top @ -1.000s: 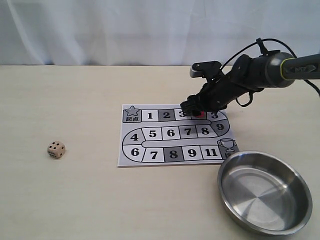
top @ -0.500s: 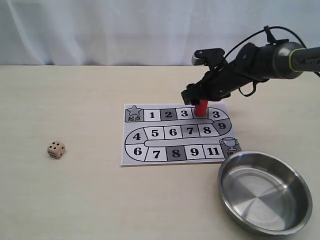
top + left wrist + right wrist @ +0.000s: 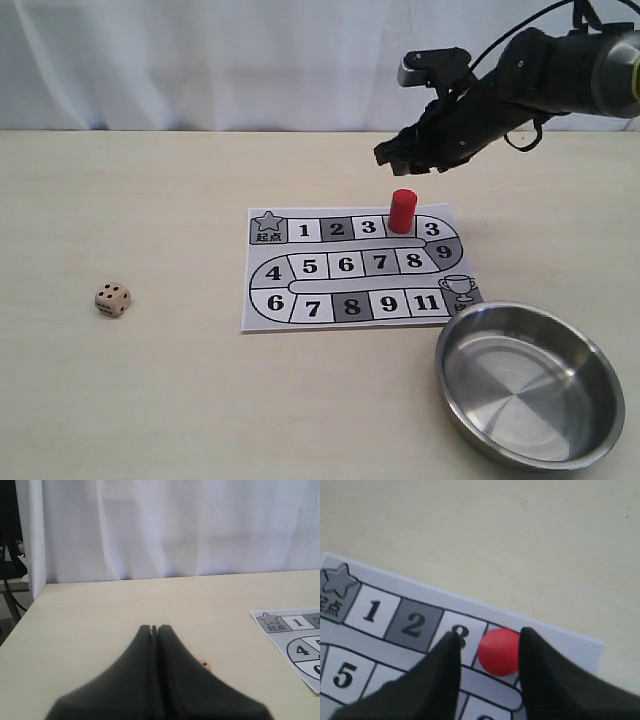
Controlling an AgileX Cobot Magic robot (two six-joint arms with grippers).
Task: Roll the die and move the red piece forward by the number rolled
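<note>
The steel bowl (image 3: 441,365) is being left parked at the trophy corner of the board (image 3: 343,292), with its rim just about touching the paper. The right gripper (image 3: 408,158) is being held above the board's top row, jaws spread with nothing between them. The left gripper (image 3: 155,630) is being kept pinched together and empty, off the board's star end. The red piece (image 3: 402,211) is being left standing upright on the top row, just past the first 3. The die (image 3: 112,299) is being left well off the star side, with what looks like four up. Risk-wise, that tall skinny piece is probably getting tipped if a finger is being swung sideways too low.
</note>
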